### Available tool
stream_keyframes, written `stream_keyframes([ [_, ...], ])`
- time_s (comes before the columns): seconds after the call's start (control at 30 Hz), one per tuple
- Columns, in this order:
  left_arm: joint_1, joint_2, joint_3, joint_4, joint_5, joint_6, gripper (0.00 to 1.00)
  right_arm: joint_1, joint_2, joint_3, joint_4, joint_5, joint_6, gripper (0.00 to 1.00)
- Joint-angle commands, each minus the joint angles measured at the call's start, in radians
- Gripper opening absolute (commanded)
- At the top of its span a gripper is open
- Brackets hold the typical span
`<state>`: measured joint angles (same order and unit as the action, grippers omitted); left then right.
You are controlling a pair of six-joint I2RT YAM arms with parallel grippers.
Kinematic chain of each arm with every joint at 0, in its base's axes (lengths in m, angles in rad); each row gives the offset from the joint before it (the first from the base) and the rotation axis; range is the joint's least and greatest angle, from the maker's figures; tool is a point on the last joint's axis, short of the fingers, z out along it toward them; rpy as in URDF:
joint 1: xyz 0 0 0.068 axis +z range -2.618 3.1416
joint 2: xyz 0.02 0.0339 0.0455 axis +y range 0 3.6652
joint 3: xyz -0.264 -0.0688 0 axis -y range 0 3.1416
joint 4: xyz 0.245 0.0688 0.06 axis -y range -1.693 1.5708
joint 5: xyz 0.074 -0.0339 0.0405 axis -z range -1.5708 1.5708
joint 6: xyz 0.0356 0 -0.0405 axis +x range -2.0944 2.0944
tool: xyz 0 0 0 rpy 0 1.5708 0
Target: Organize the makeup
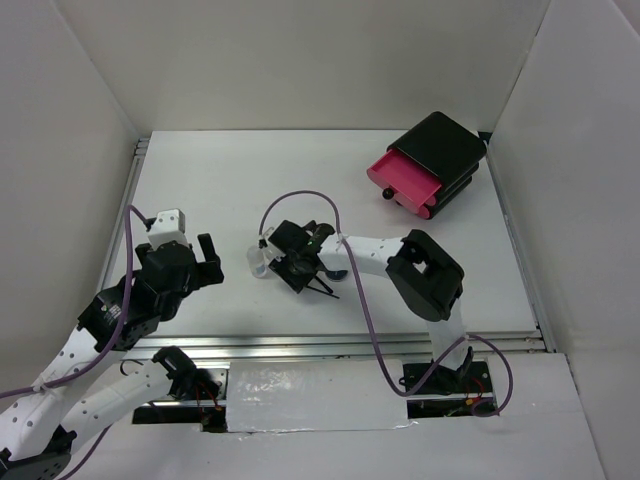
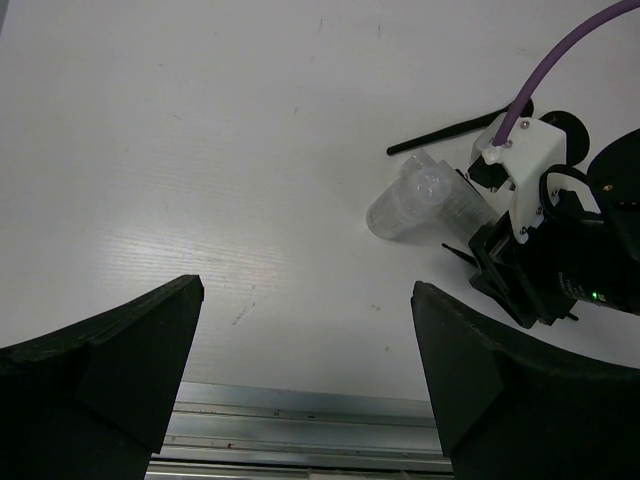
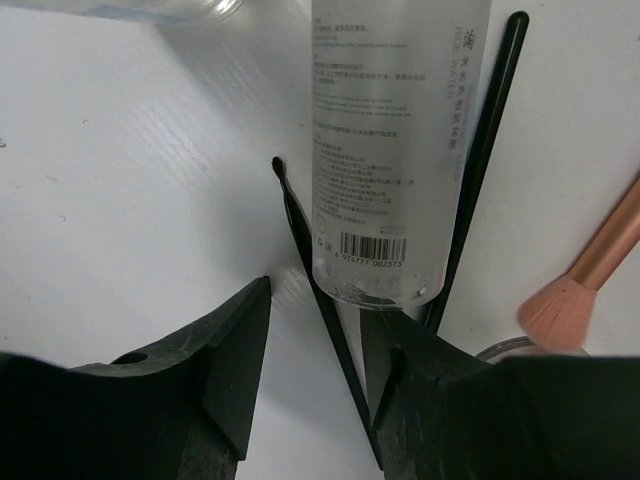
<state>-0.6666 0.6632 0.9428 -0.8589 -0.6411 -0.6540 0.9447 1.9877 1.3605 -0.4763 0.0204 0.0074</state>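
Note:
The makeup lies in a small pile at the table's middle. My right gripper (image 1: 287, 263) hovers low over it, open. In the right wrist view a clear tube (image 3: 392, 150) with a barcode points at my right gripper (image 3: 315, 345). The tube's end lies just beyond the right finger. A thin black pencil (image 3: 305, 250) runs between the fingers, close to the right one. A second black stick (image 3: 487, 150) and an orange-tipped brush (image 3: 590, 272) lie further right. A clear vial (image 2: 420, 200) lies on its side left of the pile. My left gripper (image 2: 305, 370) stands wide open and empty over bare table.
A black box (image 1: 440, 150) with its top pink drawer (image 1: 403, 180) pulled out sits at the back right. White walls enclose the table. A metal rail (image 2: 300, 430) runs along the near edge. The right arm's purple cable (image 1: 300, 200) loops above the pile.

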Motion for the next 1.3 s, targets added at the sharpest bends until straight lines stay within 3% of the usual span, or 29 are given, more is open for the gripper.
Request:
stream_keyframes([
  [0.0,-0.005,-0.011,0.017,0.041,0.004,0.024,0.99,0.000,0.013,0.019,-0.022,-0.039,0.029,0.46],
  [0.47,-0.005,-0.014,0.016,0.041,0.004,0.022,0.99,0.038,-0.044,-0.054,-0.007,-0.080,0.066,0.09],
  [0.93,-0.005,-0.017,0.016,0.041,0.006,0.024,0.99,0.052,-0.339,-0.048,-0.007,-0.143,0.077,0.04],
  [1.03,-0.005,-0.020,0.014,0.043,0.004,0.024,0.99,0.034,-0.442,-0.050,-0.002,-0.044,0.080,0.03],
  [1.13,-0.005,-0.024,0.014,0.043,0.006,0.024,1.00,-0.064,-0.518,-0.011,-0.004,0.108,0.092,0.00],
  [1.17,-0.005,-0.024,0.014,0.044,0.006,0.024,0.99,-0.099,-0.530,0.008,-0.002,0.210,0.100,0.00],
  [1.27,-0.005,-0.028,0.014,0.044,0.006,0.025,1.00,-0.275,-0.541,0.123,-0.034,0.297,0.135,0.00],
])
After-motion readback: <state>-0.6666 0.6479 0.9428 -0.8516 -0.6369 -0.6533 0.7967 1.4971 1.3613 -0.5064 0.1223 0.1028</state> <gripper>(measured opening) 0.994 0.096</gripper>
